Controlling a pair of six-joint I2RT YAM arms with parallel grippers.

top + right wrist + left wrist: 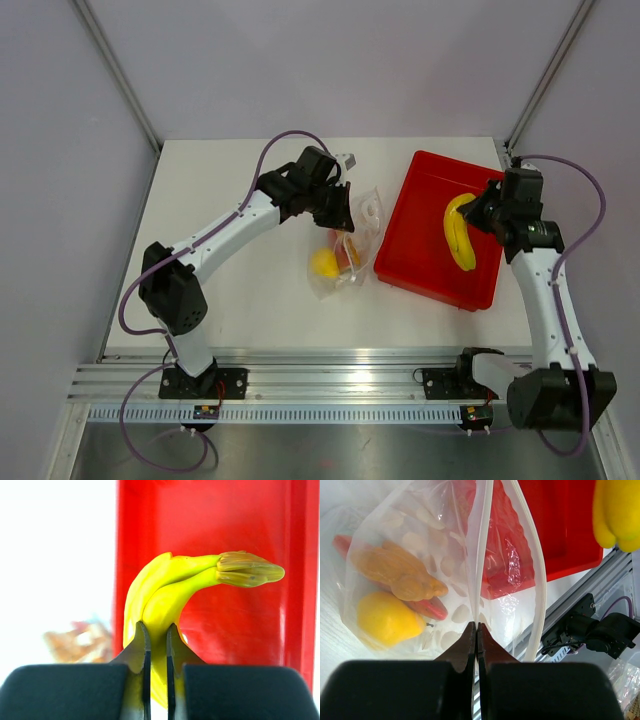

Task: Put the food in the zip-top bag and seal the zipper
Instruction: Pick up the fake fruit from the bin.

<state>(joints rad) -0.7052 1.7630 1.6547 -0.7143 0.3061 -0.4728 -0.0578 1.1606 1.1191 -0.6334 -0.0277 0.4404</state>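
The zip-top bag point(352, 240) lies on the white table, left of the red tray. My left gripper point(477, 626) is shut on one lip of its mouth, pinching the whitish zipper point(482, 540); the other lip point(536, 580) bows away, so the mouth gapes. Inside lie a yellow lump point(387, 620), an orange knobbly piece point(395, 570) and a red slice point(427, 607). My right gripper point(157, 627) is shut on the yellow banana point(170, 590) over the tray, its brown stem end pointing right. From above, the banana point(460, 235) sits just under the right gripper point(482, 213).
The red tray point(430, 200) stands at the table's right, its left wall close to the bag's mouth. An aluminium rail point(330, 380) with both arm bases runs along the near edge. White walls and slanted poles enclose the back.
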